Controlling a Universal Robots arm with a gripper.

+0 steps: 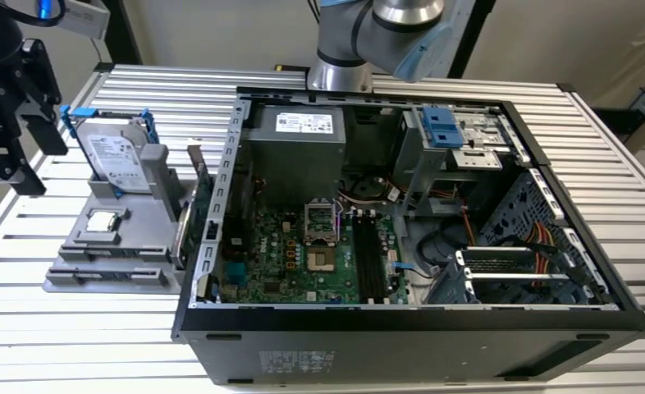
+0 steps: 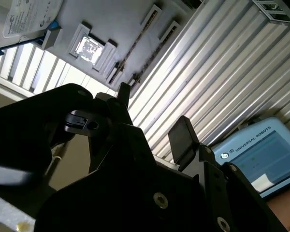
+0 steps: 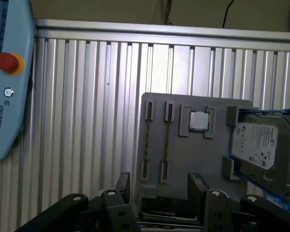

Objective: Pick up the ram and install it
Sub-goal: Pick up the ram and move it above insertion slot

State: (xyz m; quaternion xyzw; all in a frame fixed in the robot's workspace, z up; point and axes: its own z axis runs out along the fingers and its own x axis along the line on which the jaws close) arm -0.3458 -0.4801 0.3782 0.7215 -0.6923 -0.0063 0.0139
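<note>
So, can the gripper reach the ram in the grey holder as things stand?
Probably yes. The ram stands on edge in the grey holder, nothing covers it, and the CPU chip and hard drive sit aside. The gripper hangs near with jaws open.

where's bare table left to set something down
Bare ribbed table lies between the grey holder and the near edge, at the exterior view's left of the PC case; another bare stretch runs from the holder to the arm's base. Crowded: the case's inside, with boards and cables, and the holder, carrying a hard drive and chip.
</note>
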